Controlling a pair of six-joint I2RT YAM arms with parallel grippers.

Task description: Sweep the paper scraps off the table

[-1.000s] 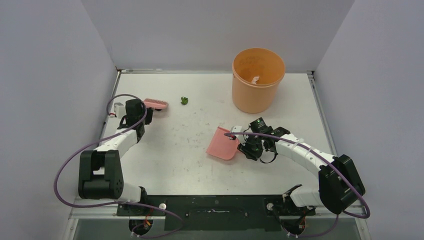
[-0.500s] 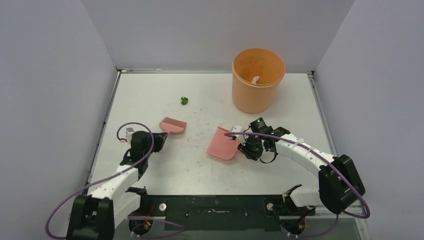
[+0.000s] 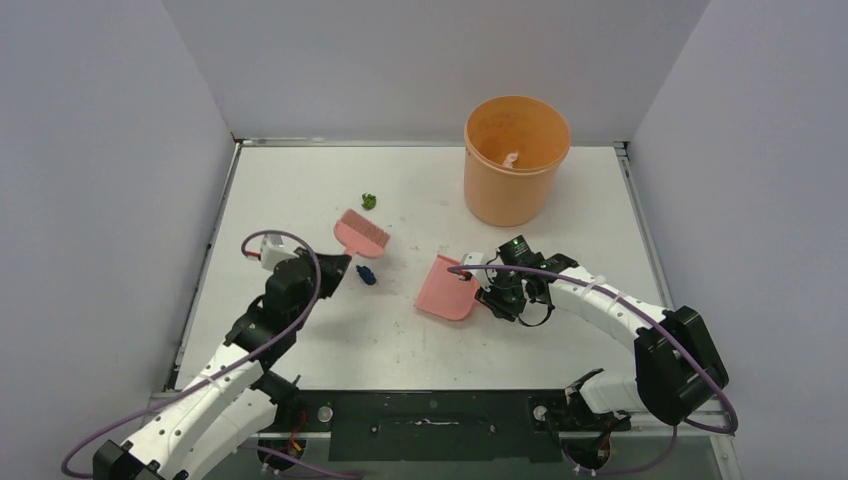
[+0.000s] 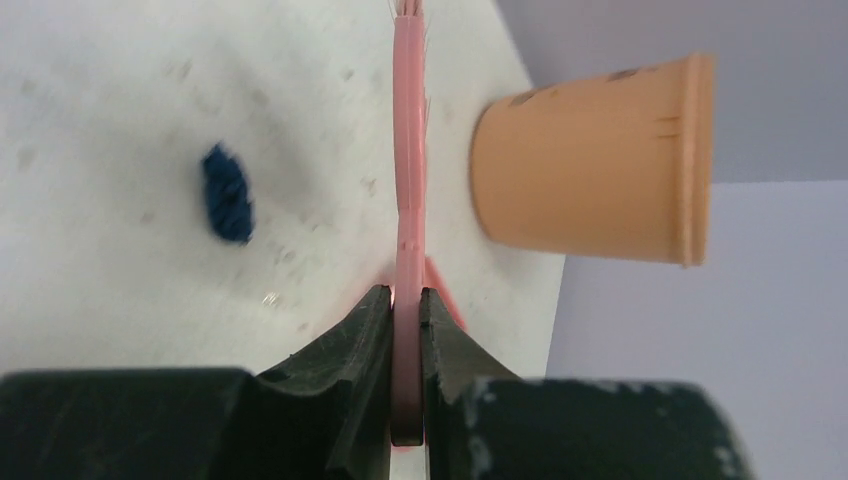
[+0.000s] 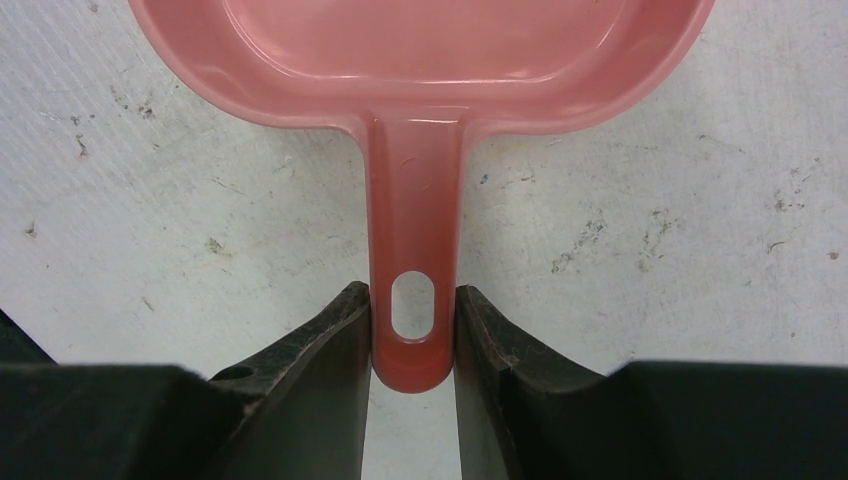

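My left gripper (image 3: 335, 266) is shut on the handle of the pink brush (image 3: 361, 233), seen edge-on in the left wrist view (image 4: 408, 150). A dark blue paper scrap (image 3: 366, 273) lies on the white table (image 3: 330, 330) just right of the gripper, between brush and dustpan; it also shows in the left wrist view (image 4: 227, 193). A green scrap (image 3: 369, 201) lies farther back. My right gripper (image 3: 487, 291) is shut on the handle of the pink dustpan (image 3: 446, 288), which rests on the table, handle between the fingers (image 5: 414, 310).
An orange bucket (image 3: 515, 158) stands at the back right with a white scrap (image 3: 510, 158) inside; it also shows in the left wrist view (image 4: 595, 160). Grey walls close in the left, back and right sides.
My left arm has swung from the far left toward the middle, carrying the brush to the right. The dark blue scrap now shows beside it. The right arm and dustpan have not moved.
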